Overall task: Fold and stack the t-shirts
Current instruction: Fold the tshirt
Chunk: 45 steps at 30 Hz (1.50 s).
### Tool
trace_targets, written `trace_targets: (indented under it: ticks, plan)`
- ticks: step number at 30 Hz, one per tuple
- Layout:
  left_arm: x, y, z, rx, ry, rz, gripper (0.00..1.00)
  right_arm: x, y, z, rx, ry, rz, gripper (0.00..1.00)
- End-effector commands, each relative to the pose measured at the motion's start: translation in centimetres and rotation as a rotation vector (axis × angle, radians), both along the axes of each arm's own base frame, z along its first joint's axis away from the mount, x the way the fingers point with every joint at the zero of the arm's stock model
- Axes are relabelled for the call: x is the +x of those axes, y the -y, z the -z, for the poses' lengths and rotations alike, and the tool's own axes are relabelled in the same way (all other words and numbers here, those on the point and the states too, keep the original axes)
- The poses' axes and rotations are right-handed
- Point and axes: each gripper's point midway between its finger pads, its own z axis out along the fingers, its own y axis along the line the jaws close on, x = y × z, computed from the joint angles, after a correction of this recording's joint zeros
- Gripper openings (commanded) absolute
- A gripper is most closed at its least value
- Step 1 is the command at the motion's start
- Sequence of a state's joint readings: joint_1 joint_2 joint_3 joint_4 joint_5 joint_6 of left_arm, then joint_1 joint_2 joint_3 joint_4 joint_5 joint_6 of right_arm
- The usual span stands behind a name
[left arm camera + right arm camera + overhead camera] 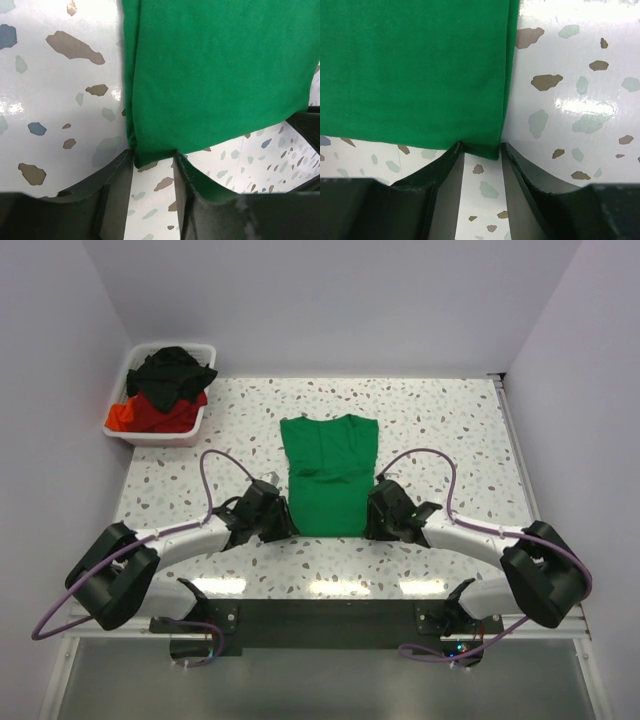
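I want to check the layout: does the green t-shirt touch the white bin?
Apart. The top view shows bare speckled table between the green t-shirt and the white bin.

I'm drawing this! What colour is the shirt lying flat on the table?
The t-shirt is plain bright green; the top view shows it best.

My table (450, 430) is pale terrazzo flecked with grey and brown; a green t-shirt (327, 475) lies flat on it at mid-frame, folded narrow, collar toward the top; a white bin (160, 438) sits in its upper left corner.
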State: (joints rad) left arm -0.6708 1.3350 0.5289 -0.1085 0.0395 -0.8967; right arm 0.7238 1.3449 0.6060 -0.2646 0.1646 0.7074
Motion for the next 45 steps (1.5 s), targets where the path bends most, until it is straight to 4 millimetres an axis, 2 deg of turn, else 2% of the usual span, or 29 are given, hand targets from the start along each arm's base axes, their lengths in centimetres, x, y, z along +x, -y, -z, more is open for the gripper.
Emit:
trace_targets:
  ticks: [1, 5, 7, 8, 9, 10, 12, 16, 23, 27, 31, 40, 43, 45]
  plan:
    - [-0.6, -1.2, 1.8, 0.053, -0.026, -0.024, 0.40, -0.1, -0.3, 0.9, 0.010, -0.014, 0.006, 0.38]
    - [-0.6, -1.2, 1.9, 0.057, -0.029, -0.024, 0.34, -0.3, -0.6, 1.2, 0.018, -0.023, -0.007, 0.24]
    - [-0.7, -1.2, 1.9, 0.056, -0.030, -0.023, 0.26, -0.3, -0.7, 1.2, 0.021, -0.026, -0.011, 0.16]
    - [-0.6, -1.2, 1.9, 0.057, -0.031, -0.024, 0.22, -0.3, -0.6, 1.3, 0.017, -0.031, -0.011, 0.07]
    - [-0.7, -1.2, 1.9, 0.058, -0.030, -0.022, 0.12, -0.2, -0.7, 1.2, 0.018, -0.028, -0.011, 0.03]
    - [-0.6, -1.2, 1.9, 0.057, -0.029, -0.023, 0.08, -0.2, -0.8, 1.2, 0.019, -0.027, -0.013, 0.00]
    - [-0.6, -1.2, 2.0, 0.062, -0.031, -0.019, 0.00, -0.3, -0.7, 1.2, 0.015, -0.032, -0.012, 0.00]
    - [-0.3, -1.5, 2.0, 0.081, -0.016, -0.027, 0.00, -0.3, -0.5, 0.6, 0.014, -0.021, -0.011, 0.00]
    - [-0.5, -1.9, 0.6, 0.072, 0.023, -0.025, 0.00, -1.1, 0.3, -1.2, 0.020, -0.007, -0.019, 0.00]
    - [-1.3, -3.0, 0.7, 0.099, 0.018, -0.032, 0.00, -1.6, 1.2, -2.2, 0.006, 0.019, -0.034, 0.00]
    - [-1.8, -4.0, 0.6, 0.115, 0.027, -0.055, 0.00, -2.4, 1.9, -2.3, -0.015, 0.009, -0.053, 0.00]
    - [-2.4, -3.6, -0.9, 0.070, 0.074, -0.049, 0.00, -4.6, 1.6, -1.7, 0.035, -0.023, -0.074, 0.00]
    - [-2.4, -3.2, -1.6, 0.053, 0.097, -0.041, 0.00, -4.9, 1.5, -2.0, 0.036, -0.018, -0.084, 0.00]
    - [-2.3, -3.3, -2.0, 0.060, 0.108, -0.045, 0.00, -4.6, 1.3, -2.8, 0.050, 0.005, -0.083, 0.00]
